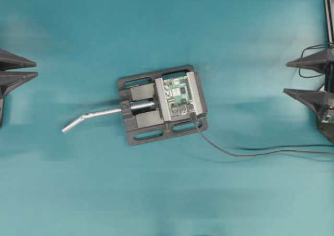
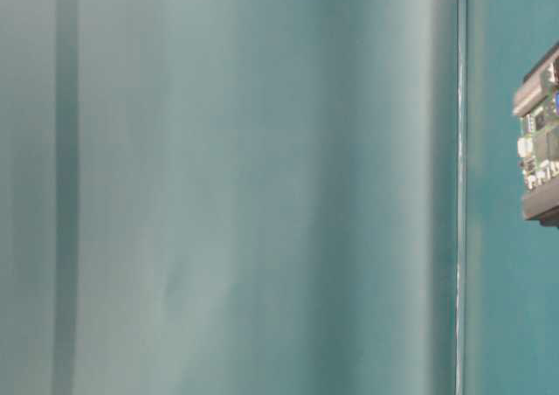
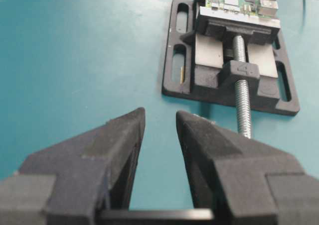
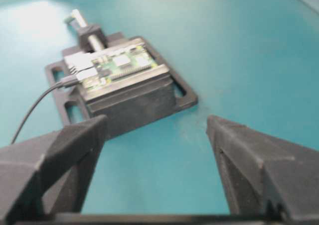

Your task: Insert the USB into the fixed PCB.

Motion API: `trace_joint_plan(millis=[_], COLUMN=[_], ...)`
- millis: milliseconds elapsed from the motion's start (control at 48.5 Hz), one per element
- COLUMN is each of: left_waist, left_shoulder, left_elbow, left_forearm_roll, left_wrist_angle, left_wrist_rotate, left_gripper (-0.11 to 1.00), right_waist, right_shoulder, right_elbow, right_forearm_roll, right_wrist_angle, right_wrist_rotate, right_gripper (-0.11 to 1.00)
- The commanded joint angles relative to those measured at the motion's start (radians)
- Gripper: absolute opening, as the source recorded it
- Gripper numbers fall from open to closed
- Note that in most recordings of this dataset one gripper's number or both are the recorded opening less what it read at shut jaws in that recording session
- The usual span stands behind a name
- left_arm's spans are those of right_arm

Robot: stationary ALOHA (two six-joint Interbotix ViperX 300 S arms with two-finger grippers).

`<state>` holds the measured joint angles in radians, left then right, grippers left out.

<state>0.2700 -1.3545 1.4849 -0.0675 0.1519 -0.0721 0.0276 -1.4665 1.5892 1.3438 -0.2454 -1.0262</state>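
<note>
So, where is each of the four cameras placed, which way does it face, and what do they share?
Overhead: above, looking down on vise, PCB, USB; left tool and right tool at the edges.
Table-level: low, facing blurred teal cloth; PCB at right edge; no robot parts.
Left wrist: behind open left tool, facing the vise's screw side.
Right wrist: behind open right tool, facing the opposite side.
All share the PCB.

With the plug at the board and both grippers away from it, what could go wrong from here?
1. The USB sits at the PCB port, but how deep is unclear; it may be only partly seated.
2. Its cable lies loose across the table toward the open right gripper; a snag might pull the plug out.
3. The vise handle sticks out toward the open left gripper; a bump could shift the vise.
</note>
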Motion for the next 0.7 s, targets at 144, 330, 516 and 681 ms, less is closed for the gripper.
trace_joint_plan(millis=[144, 330, 516, 681], left_waist=[-0.003, -0.002, -0.002, -0.003], left_shoulder=[0.008, 0.008, 0.008, 0.008], left_elbow=[-0.028, -0.028, -0.028, -0.028], left_forearm_roll=[0.003, 0.003, 0.003, 0.003], left_wrist_angle=[-0.005, -0.005, -0.005, -0.005], left_wrist_rotate=[-0.002, -0.002, -0.002, -0.002], left_gripper=[0.35, 0.35, 0.35, 0.35], right_waist=[-0.005, -0.005, -0.005, -0.005], right_shoulder=[0.011, 0.015, 0.015, 0.015], right_elbow=[0.002, 0.005, 0.017, 0.011], right_forearm_roll=[-0.066, -0.1, -0.1, -0.106], right_wrist_angle=[0.02, 0.026, 0.034, 0.044], right_wrist_rotate=[-0.002, 0.0, 0.0, -0.003], right_gripper=[0.84, 0.84, 0.84, 0.84])
